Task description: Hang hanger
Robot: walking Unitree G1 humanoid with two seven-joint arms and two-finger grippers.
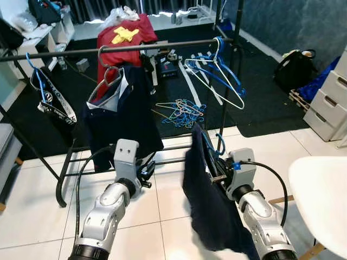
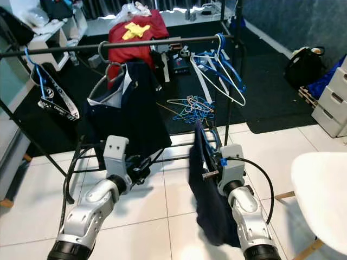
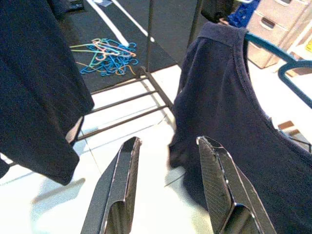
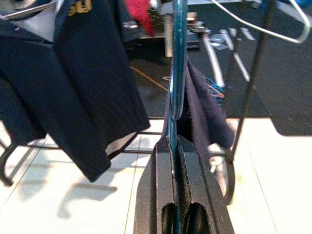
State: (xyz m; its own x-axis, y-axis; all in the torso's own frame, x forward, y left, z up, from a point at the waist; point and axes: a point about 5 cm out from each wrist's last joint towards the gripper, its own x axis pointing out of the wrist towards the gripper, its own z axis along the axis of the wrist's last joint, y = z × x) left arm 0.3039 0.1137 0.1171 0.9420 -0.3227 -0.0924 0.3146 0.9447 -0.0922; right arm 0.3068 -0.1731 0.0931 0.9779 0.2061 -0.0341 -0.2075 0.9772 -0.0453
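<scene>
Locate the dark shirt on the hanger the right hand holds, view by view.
Left eye: dark shirt hangs low, right of centre, at the right hand.
Right eye: low centre.
Left wrist: on the blue hanger, beyond the fingers.
Right wrist: draped behind the hanger's edge.
Shared landmark: pile of coloured hangers on the dark mat.

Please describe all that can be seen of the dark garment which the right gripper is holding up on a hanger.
The dark navy cloth garment is soft, plain and unprinted, and hangs limp in folds from a thin blue hanger. The right gripper is shut on that hanger, holding it upright below the black clothes rail, not yet hooked on. The garment drapes down over the right arm, above the white tiled floor. A neckline seam shows in the left wrist view.
</scene>
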